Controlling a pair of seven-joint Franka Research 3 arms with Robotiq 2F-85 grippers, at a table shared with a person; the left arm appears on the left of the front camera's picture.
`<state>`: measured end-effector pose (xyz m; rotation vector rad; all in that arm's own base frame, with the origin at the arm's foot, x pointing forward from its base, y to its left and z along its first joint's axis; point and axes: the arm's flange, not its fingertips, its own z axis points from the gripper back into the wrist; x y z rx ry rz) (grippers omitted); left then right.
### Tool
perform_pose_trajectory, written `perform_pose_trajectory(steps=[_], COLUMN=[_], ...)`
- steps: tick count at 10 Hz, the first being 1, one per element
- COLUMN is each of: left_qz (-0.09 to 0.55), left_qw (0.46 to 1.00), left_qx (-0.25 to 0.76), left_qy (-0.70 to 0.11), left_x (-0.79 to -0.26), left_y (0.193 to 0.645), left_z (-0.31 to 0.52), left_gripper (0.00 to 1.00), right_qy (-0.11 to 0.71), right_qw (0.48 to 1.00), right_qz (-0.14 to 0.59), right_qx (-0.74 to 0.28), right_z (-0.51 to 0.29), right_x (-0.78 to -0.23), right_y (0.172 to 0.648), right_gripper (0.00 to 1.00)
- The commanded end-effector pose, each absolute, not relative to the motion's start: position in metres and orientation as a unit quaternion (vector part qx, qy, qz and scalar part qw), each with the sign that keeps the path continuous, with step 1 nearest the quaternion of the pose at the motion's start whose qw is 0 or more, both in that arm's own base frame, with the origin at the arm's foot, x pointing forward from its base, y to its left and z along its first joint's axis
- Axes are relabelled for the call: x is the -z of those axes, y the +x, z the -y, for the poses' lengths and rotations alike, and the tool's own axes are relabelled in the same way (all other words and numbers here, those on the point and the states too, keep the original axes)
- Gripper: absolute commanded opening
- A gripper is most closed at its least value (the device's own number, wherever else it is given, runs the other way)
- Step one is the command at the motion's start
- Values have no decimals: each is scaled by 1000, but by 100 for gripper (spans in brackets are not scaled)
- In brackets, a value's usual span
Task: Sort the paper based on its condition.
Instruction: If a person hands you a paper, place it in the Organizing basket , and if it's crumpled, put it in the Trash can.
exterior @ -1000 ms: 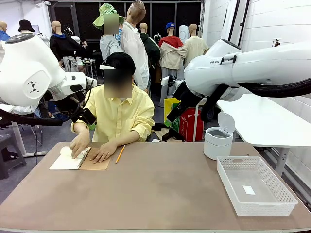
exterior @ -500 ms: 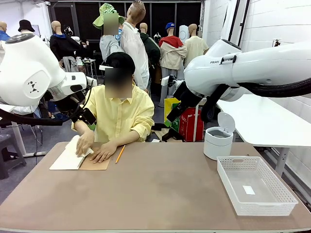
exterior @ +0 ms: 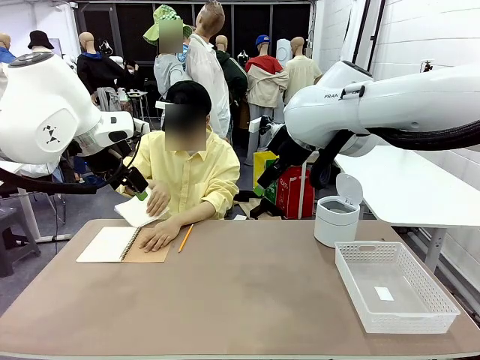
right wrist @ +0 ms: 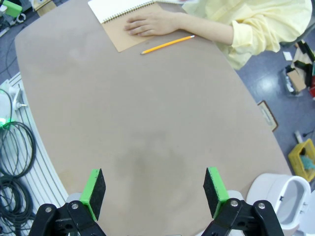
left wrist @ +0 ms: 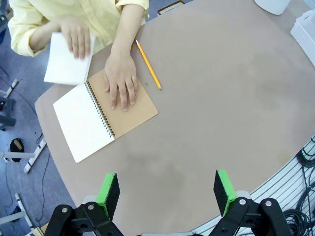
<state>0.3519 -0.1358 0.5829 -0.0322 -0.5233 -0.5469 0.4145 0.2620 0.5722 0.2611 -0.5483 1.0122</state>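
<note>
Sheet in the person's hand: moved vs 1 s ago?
Yes: the sheet has risen off the notebook, which has not shifted, and is held above its far edge by the person's hand.

left arm (exterior: 45, 105): upper left of the front view, bulky white joint held high, black wrist part hanging below it
left gripper (left wrist: 166, 194): bottom edge of the left wrist view, aimed downward, jaws spread wide, holding nothing
left pads (left wrist: 108, 192): green, facing each other, well apart
right arm (exterior: 390, 101): upper right of the front view, stretched level from the right edge toward the middle
right gripper (right wrist: 154, 192): bottom edge of the right wrist view, aimed downward, jaws fully spread, holding nothing
right pads (right wrist: 215, 191): green, well apart
</note>
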Motion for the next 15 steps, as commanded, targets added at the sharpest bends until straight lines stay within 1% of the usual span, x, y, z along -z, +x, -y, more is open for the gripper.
perform_pose_trajectory(steps=[1, 15], left_qz=[258, 258], left_qw=[928, 928], left_qx=[267, 267], left_qy=[-17, -17], left_x=[-583, -583], left_y=[352, 352], left_z=[135, 135], left_gripper=[100, 100], right_qy=[122, 122], right_qw=[832, 832], right_qz=[258, 258], right_qx=[-477, -477], right_z=[-262, -262], right_x=[-571, -571], right_y=[414, 414], right_gripper=[100, 100])
